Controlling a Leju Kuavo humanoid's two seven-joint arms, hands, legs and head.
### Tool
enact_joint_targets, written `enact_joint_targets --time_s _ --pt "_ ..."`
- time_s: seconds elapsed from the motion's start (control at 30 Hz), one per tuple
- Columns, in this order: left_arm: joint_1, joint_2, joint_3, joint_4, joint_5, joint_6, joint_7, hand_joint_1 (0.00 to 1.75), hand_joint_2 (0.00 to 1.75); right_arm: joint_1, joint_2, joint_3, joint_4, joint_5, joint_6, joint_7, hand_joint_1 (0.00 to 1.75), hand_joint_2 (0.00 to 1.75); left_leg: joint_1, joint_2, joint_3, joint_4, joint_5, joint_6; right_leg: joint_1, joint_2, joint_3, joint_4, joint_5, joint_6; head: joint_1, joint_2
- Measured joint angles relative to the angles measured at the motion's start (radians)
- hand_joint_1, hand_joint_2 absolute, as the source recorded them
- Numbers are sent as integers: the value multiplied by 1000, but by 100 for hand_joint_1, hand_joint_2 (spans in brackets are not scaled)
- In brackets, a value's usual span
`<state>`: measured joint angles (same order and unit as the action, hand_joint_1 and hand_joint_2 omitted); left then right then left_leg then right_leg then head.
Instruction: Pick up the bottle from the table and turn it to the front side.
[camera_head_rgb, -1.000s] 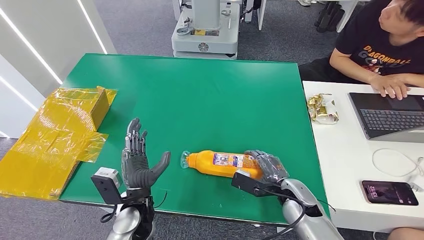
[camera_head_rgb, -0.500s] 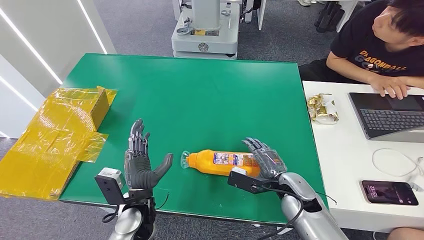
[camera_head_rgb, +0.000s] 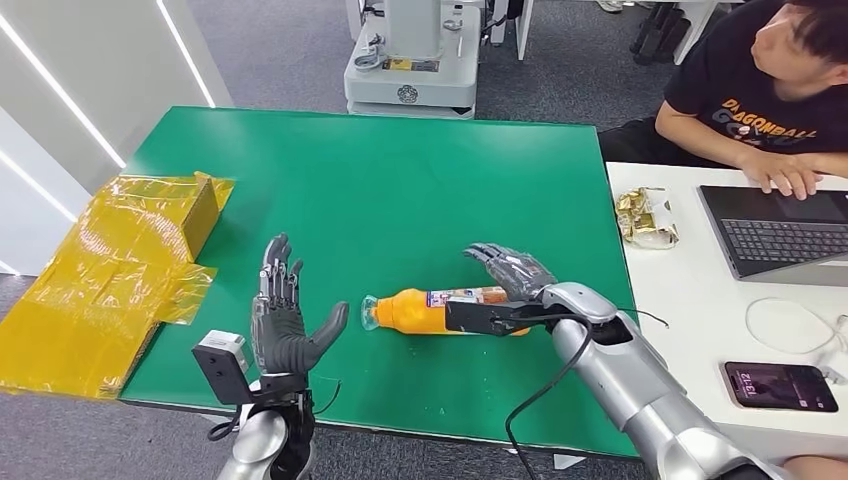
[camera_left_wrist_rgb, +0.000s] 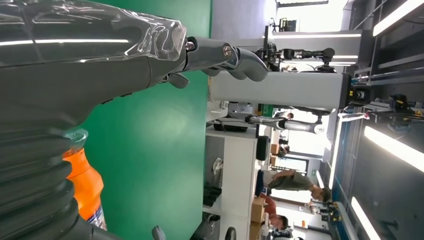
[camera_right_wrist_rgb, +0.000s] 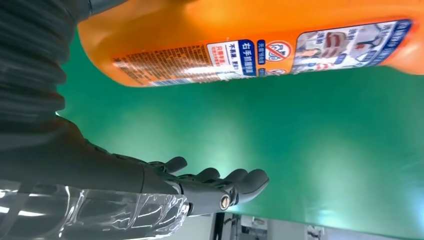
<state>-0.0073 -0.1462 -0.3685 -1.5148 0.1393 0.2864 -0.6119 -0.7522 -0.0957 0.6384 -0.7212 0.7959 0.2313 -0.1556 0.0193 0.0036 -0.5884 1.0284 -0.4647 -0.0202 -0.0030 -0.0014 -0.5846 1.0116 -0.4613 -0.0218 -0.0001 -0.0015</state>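
Observation:
An orange bottle (camera_head_rgb: 415, 311) with a white and blue label lies on its side on the green table (camera_head_rgb: 400, 190), its clear cap pointing at my left hand. My right hand (camera_head_rgb: 510, 268) hovers just beyond the bottle's base end, with its fingers spread and nothing in them. In the right wrist view the bottle (camera_right_wrist_rgb: 250, 45) lies apart from the straight fingers (camera_right_wrist_rgb: 220, 186). My left hand (camera_head_rgb: 285, 322) stands upright and open, a short gap from the cap, palm turned to the bottle. The bottle's neck (camera_left_wrist_rgb: 86, 184) shows in the left wrist view.
A box wrapped in yellow film (camera_head_rgb: 120, 260) lies at the table's left edge. To the right stands a white table (camera_head_rgb: 690, 330) with a laptop (camera_head_rgb: 780, 230), a phone (camera_head_rgb: 778, 385) and a snack packet (camera_head_rgb: 645, 217). A person (camera_head_rgb: 770, 90) sits there. A grey machine base (camera_head_rgb: 410, 70) stands beyond the table.
My right hand has come off the bottle's base end and moved to the bottle's far side. The bottle has shifted slightly. My left hand has barely moved.

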Motion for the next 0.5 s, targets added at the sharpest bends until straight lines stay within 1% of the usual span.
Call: enact_joint_targets --time_s 0.2,0.33,0.5 --pt "-1 0 0 6 10 12 -7 0 175 -65 28 33 112 -10 50 -16 0 175 0 0 0 0 0 0 0 0 0 0 0 0 0 0" --pt "0 0 1 6 13 20 -10 0 175 -104 52 59 192 -26 66 -28 0 175 0 0 0 0 0 0 0 0 0 0 0 0 0 0" --pt "0 0 2 6 14 24 -11 0 175 -123 74 83 251 -32 73 -29 0 175 0 0 0 0 0 0 0 0 0 0 0 0 0 0"
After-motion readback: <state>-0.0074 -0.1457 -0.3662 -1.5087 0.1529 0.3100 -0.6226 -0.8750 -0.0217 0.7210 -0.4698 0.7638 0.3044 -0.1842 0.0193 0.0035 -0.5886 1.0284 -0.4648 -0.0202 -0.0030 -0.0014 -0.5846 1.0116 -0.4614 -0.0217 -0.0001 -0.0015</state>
